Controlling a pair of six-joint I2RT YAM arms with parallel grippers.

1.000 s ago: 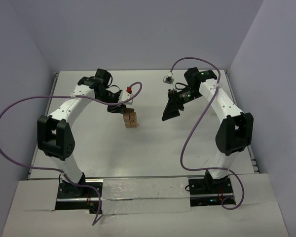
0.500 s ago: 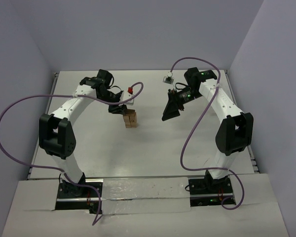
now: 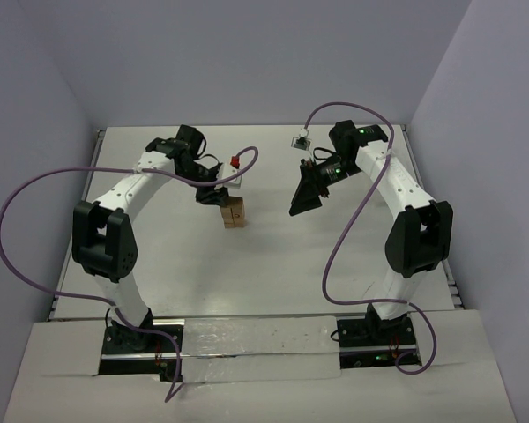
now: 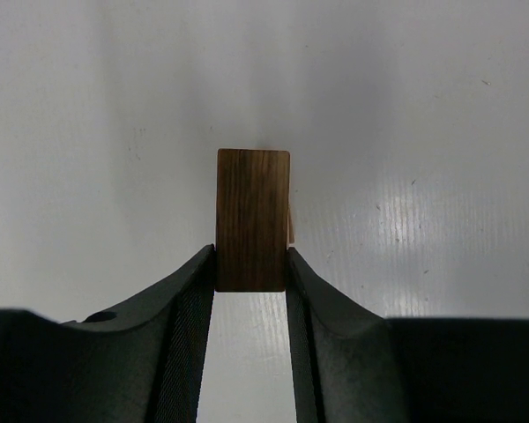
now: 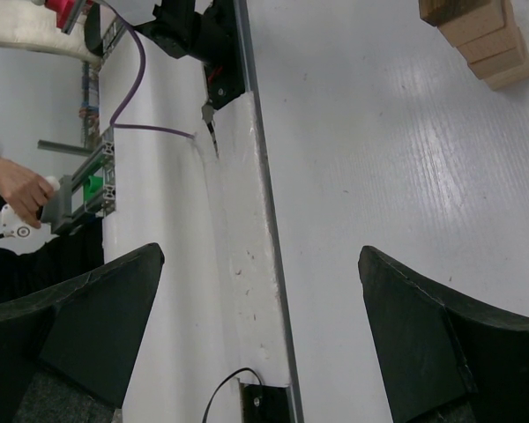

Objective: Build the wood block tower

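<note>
The tower (image 3: 234, 213) is a narrow stack of tan wood blocks in the middle of the table. It also shows in the right wrist view (image 5: 480, 40), at the top right corner. My left gripper (image 3: 215, 196) is at the tower's top and is opening to release the top wood block (image 4: 253, 220), a brown cuboid between both fingers. A sliver of a lower block (image 4: 291, 229) peeks out at its right edge. My right gripper (image 3: 305, 201) hangs open and empty to the right of the tower, well apart from it.
Purple cables (image 3: 35, 189) loop off both arms. Grey walls close the table on three sides. In the right wrist view the table's near edge strip (image 5: 247, 229) runs down the frame, and a person's hand (image 5: 18, 189) shows beyond it at far left.
My left gripper has shifted slightly to the right at the tower's top. The right arm has not moved.
</note>
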